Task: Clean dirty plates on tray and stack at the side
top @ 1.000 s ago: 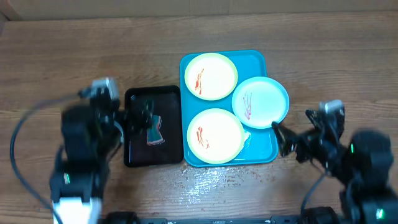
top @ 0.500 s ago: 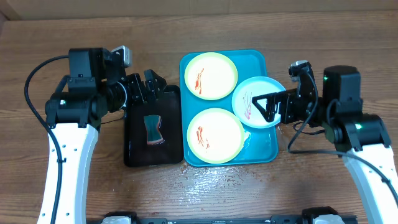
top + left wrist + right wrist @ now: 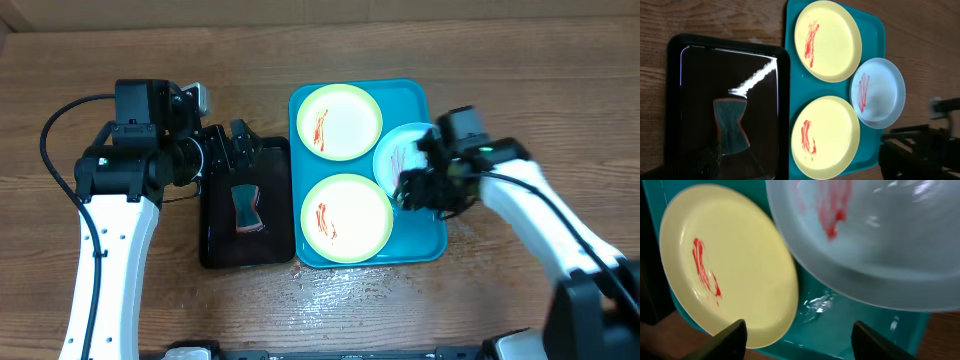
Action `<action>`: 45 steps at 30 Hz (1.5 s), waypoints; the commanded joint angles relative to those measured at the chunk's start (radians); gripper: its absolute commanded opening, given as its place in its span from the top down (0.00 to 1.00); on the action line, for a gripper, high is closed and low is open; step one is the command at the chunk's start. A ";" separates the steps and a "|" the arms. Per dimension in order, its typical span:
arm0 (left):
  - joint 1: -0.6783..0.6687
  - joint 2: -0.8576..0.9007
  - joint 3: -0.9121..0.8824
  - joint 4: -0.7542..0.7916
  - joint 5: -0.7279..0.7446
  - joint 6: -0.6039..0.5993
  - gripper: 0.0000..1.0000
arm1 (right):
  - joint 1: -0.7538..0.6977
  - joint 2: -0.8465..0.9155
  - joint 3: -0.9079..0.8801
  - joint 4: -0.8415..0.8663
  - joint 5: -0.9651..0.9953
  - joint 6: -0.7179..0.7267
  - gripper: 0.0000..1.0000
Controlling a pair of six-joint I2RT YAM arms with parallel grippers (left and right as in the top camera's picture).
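The turquoise tray (image 3: 415, 245) holds three plates with red smears: a yellow-green plate at the back (image 3: 340, 122), a yellow-green plate at the front (image 3: 346, 218) and a light blue plate (image 3: 395, 155) at the right. My right gripper (image 3: 418, 190) is open, low over the tray's right side and covering part of the blue plate. In the right wrist view its fingertips (image 3: 730, 340) straddle bare tray floor (image 3: 840, 325), with the front plate (image 3: 730, 255) at left and the blurred blue plate (image 3: 880, 240) above. My left gripper (image 3: 235, 150) is open and empty over the black tray.
A black tray (image 3: 215, 250) left of the turquoise tray holds a sponge (image 3: 247, 207); the left wrist view shows both this tray (image 3: 675, 100) and the sponge (image 3: 730, 125). A wet patch (image 3: 350, 285) lies on the wooden table in front of the trays.
My right arm has swung left over the turquoise tray, its gripper now down by the blue plate. My left arm moved to the black tray's back edge, then held still.
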 commanded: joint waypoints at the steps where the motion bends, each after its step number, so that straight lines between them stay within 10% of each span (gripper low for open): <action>1: 0.004 0.007 0.022 -0.002 -0.022 0.026 0.00 | 0.100 0.077 0.018 0.023 0.043 0.037 0.37; 6: 0.003 0.007 0.022 -0.007 -0.023 0.068 0.00 | 0.157 0.186 0.013 0.080 0.213 0.230 0.52; 12: -0.024 0.011 0.002 -0.036 -0.119 0.070 0.09 | 0.157 0.216 -0.010 0.167 0.171 0.239 0.96; 33: -0.145 0.519 -0.070 -0.017 -0.322 -0.204 0.45 | 0.156 0.216 -0.010 0.220 0.254 0.306 0.96; 45: -0.134 0.668 -0.067 0.032 -0.299 -0.156 0.96 | 0.155 0.216 -0.010 0.203 0.276 0.306 0.96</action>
